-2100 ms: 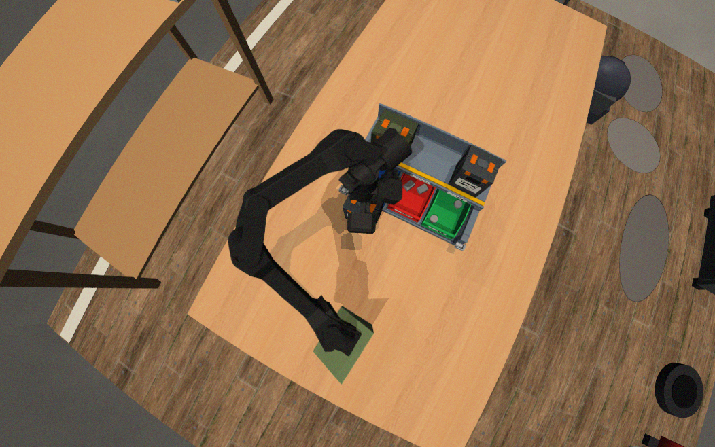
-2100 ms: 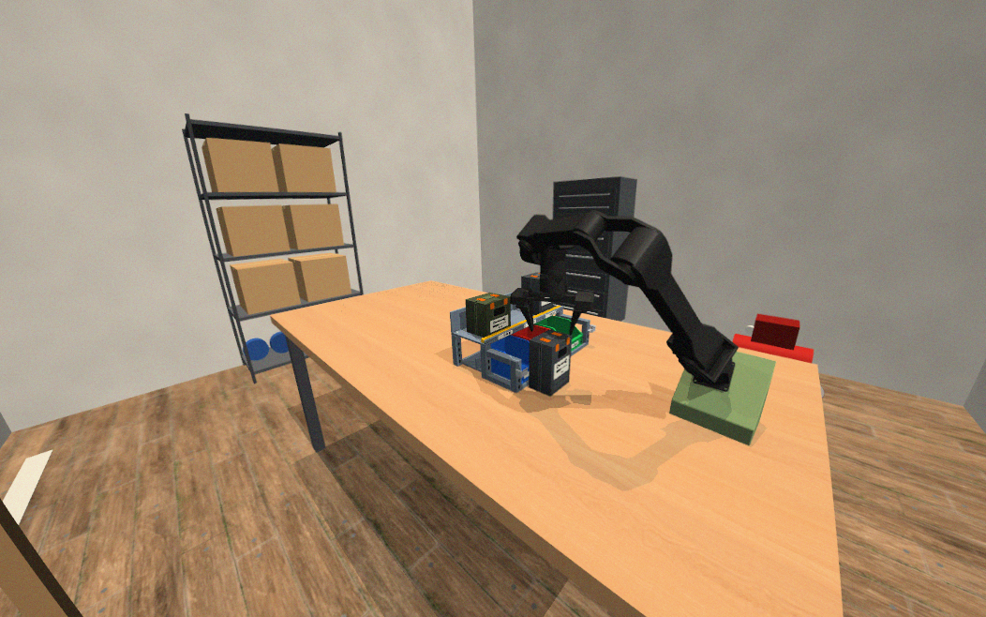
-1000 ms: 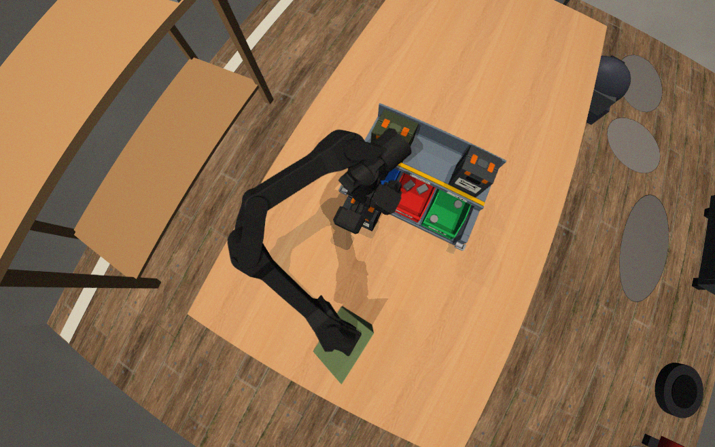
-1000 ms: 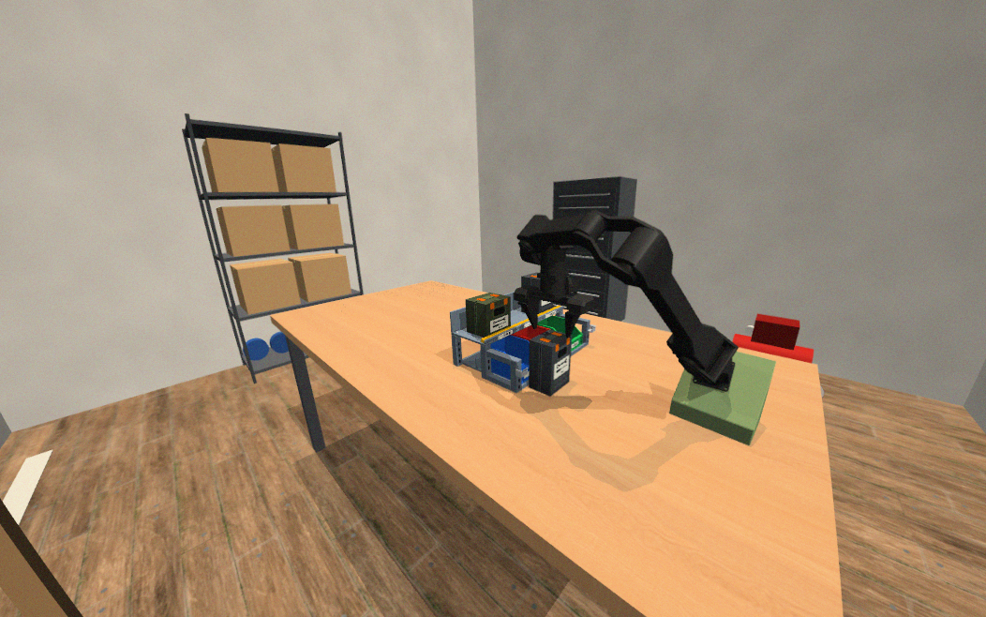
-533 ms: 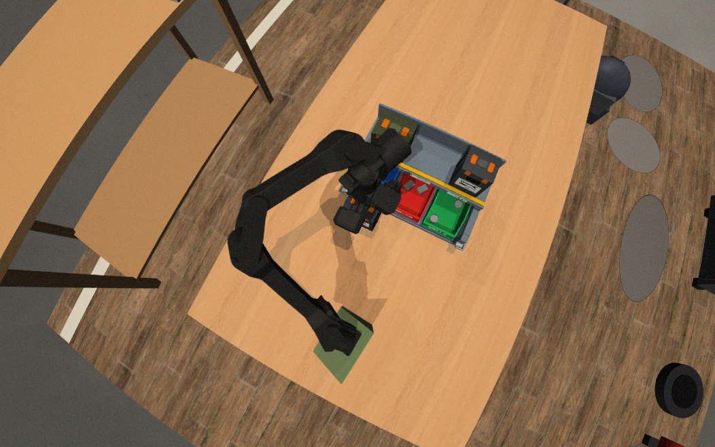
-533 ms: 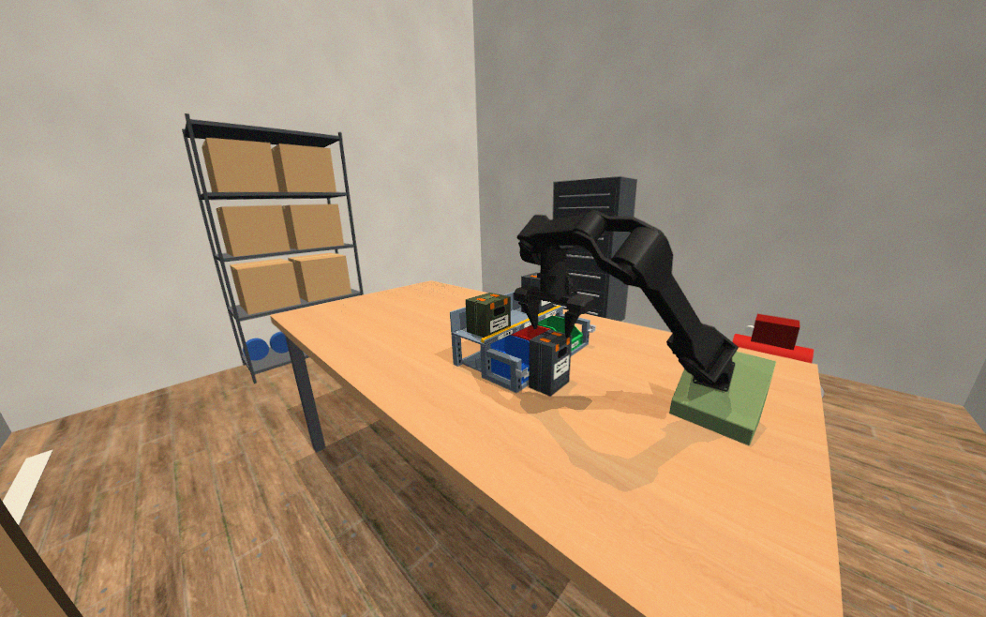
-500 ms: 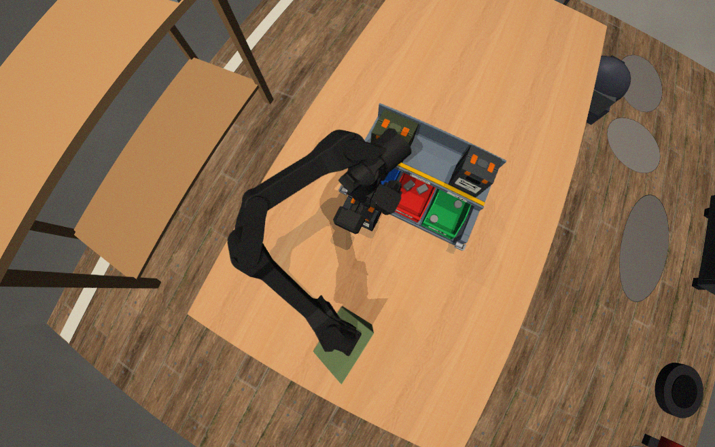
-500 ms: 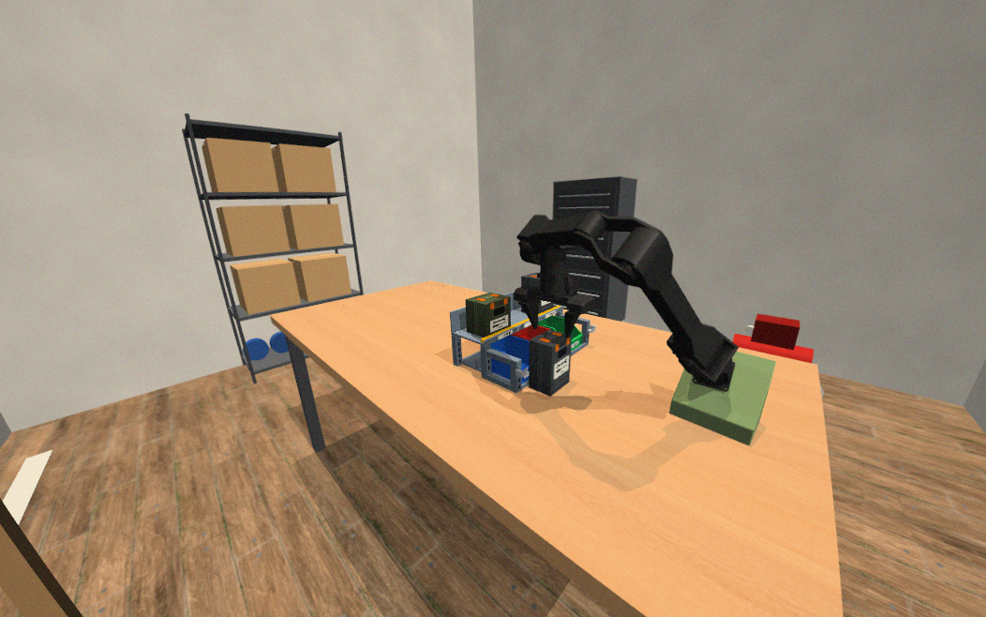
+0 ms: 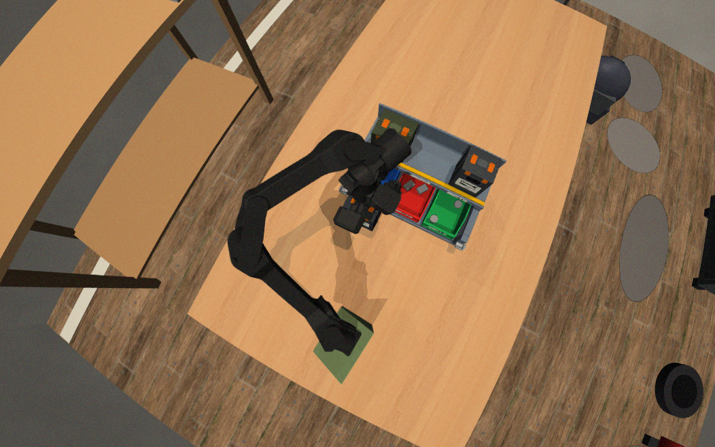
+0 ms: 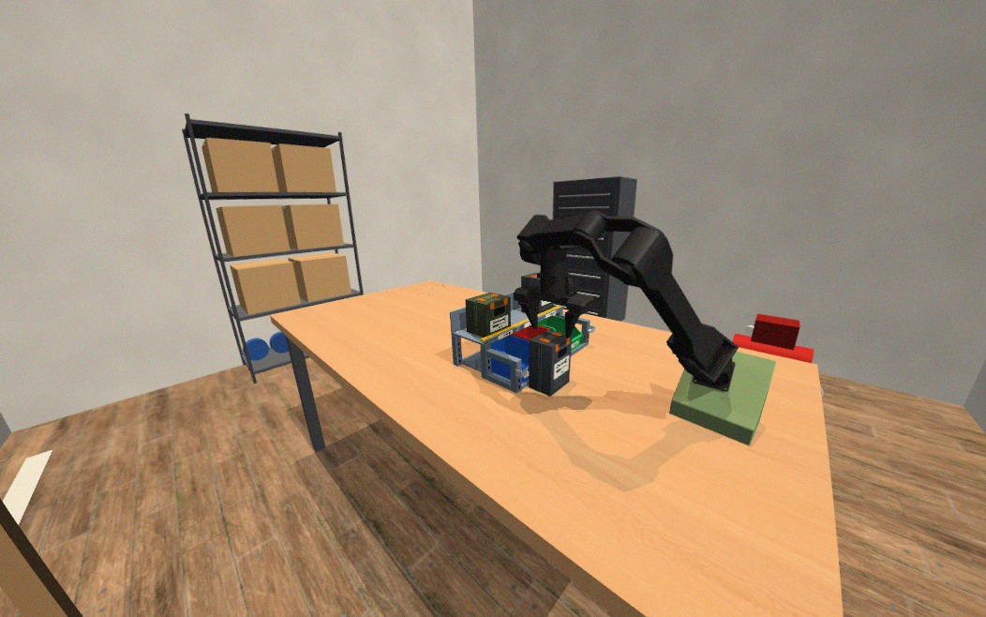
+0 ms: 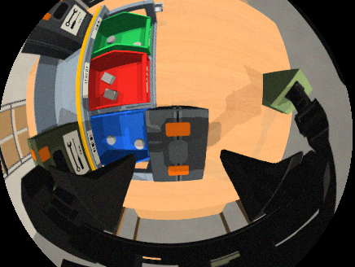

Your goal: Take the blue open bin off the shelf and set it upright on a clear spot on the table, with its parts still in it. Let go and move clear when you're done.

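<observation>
On a wooden table (image 9: 448,295) (image 10: 436,393) (image 11: 191,69) above a plank floor: one grey-blue shelf (image 9: 435,157) (image 10: 465,320) (image 11: 45,89) with a yellow strip. Lower row, side by side: one blue bin (image 9: 389,176) (image 10: 515,351) (image 11: 118,127), two round parts inside; one red bin (image 9: 412,204) (image 10: 529,332) (image 11: 126,81); one green bin (image 9: 446,217) (image 10: 558,324) (image 11: 134,30). In front of the blue bin: one dark case (image 9: 372,216) (image 10: 550,363) (image 11: 177,151), upright on the table. Room: plain walls, a rack of cartons (image 10: 275,194), a dark cabinet (image 10: 629,247). One black arm (image 9: 287,184) (image 10: 658,269), mounted on a green block (image 9: 342,369) (image 10: 745,385) (image 11: 301,79), arched, its wrist pointing down. One gripper (image 9: 368,206) (image 10: 552,327) (image 11: 178,157), fingers spread wide, holding nothing, above the dark case.
</observation>
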Robot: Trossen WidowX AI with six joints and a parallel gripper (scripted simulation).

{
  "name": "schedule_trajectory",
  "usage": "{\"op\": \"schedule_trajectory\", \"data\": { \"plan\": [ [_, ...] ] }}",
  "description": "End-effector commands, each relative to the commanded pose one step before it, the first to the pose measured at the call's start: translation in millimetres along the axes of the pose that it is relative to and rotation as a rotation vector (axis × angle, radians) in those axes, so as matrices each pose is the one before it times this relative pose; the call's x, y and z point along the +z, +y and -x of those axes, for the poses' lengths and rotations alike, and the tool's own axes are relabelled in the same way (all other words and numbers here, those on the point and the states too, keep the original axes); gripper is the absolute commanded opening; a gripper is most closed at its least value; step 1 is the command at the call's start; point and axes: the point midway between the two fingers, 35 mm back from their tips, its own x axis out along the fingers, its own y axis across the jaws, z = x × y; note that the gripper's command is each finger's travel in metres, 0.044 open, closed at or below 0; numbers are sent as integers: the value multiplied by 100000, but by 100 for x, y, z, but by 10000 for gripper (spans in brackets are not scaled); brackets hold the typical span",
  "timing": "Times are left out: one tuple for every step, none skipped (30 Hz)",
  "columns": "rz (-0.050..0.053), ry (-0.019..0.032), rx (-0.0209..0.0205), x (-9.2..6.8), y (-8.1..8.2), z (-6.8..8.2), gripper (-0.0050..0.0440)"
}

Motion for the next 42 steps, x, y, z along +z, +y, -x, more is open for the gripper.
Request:
{"op": "schedule_trajectory", "data": {
  "plan": [
    [879, -359, 1008, -202, 89, 286, 440],
    [0, 0, 0, 0, 0, 0, 440],
    [0, 0, 0, 0, 0, 0, 440],
    [0, 0, 0, 0, 0, 0, 440],
    [0, 0, 0, 0, 0, 0, 440],
    [-140, -27, -25, 9, -9, 114, 440],
    [-140, -27, -25, 9, -9, 114, 440],
    [-140, -27, -25, 9, -9, 114, 440],
    [-140, -27, -25, 9, -9, 114, 440],
    [-140, -27, -25, 9, -9, 114, 440],
    [0, 0, 0, 0, 0, 0, 440],
    [0, 0, 0, 0, 0, 0, 440],
    [0, 0, 0, 0, 0, 0, 440],
    [0, 0, 0, 0, 0, 0, 440],
    [0, 0, 0, 0, 0, 0, 440],
    [0, 0, 0, 0, 0, 0, 440],
    [0, 0, 0, 0, 0, 0, 440],
    [0, 0, 0, 0, 0, 0, 440],
    [0, 0, 0, 0, 0, 0, 440],
    [0, 0, 0, 0, 0, 0, 440],
    [0, 0, 0, 0, 0, 0, 440],
    [0, 0, 0, 0, 0, 0, 440],
    [-472, 202, 67, -24, -33, -254, 440],
    [115, -54, -20, 1, 1, -200, 440],
    [115, -54, -20, 1, 1, -200, 440],
    [115, -54, -20, 1, 2, -200, 440],
    [115, -54, -20, 1, 2, -200, 440],
    [0, 0, 0, 0, 0, 0, 440],
    [0, 0, 0, 0, 0, 0, 440],
    [0, 0, 0, 0, 0, 0, 440],
    [0, 0, 0, 0, 0, 0, 440],
    [0, 0, 0, 0, 0, 0, 440],
    [0, 0, 0, 0, 0, 0, 440],
    [0, 0, 0, 0, 0, 0, 440],
    [0, 0, 0, 0, 0, 0, 440],
    [0, 0, 0, 0, 0, 0, 440],
    [0, 0, 0, 0, 0, 0, 440],
    [0, 0, 0, 0, 0, 0, 440],
    [0, 0, 0, 0, 0, 0, 440],
    [580, -167, 189, -1, 99, -69, 440],
    [-139, 47, -40, 0, -3, -200, 440],
    [-139, 47, -40, 0, -3, -200, 440]
  ]
}}
